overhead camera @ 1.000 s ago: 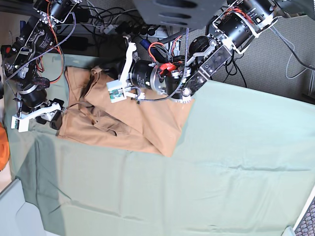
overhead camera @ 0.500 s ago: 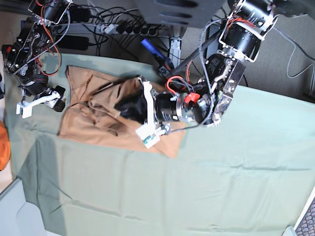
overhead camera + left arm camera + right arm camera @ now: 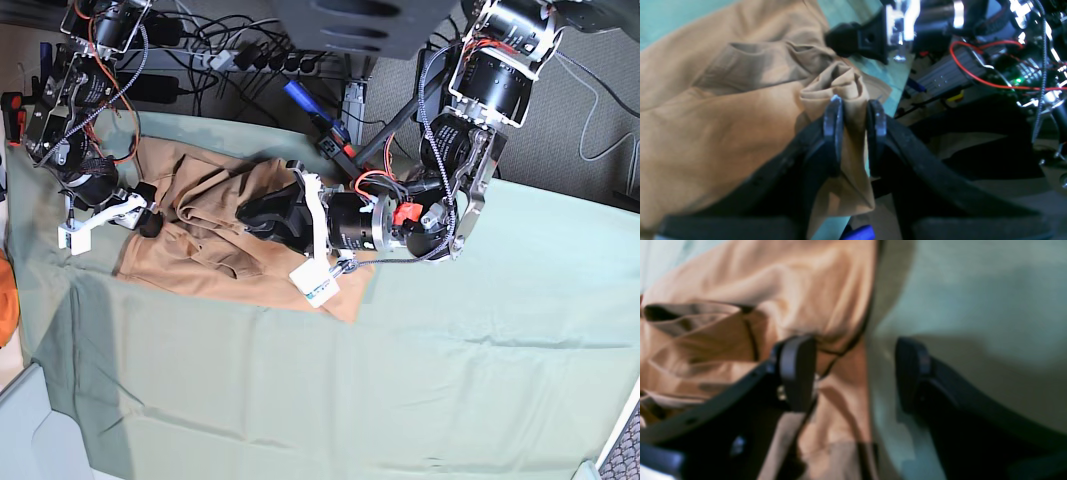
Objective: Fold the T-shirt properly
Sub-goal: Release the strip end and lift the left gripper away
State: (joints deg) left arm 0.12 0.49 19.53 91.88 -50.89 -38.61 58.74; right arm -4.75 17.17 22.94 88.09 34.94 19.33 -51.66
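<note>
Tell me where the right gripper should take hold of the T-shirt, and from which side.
Best bet: the free side edge of the T-shirt lying flat on the green tablecloth. The right gripper stands open astride that edge, one finger over the fabric, one over the cloth, so come down from above and pinch the hem. The left gripper already pinches a bunched fold, so avoid that area.

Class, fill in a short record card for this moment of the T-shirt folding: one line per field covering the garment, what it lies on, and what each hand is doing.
garment: tan T-shirt, crumpled, partly folded over itself
surface: green tablecloth, T-shirt lies at its far left end in the base view
left hand: shut on a bunched fold of the T-shirt, cloth pinched between both fingers
right hand: open, one finger over the T-shirt's edge, the other over bare tablecloth, gripping nothing
fold status: not yet a neat fold
</note>
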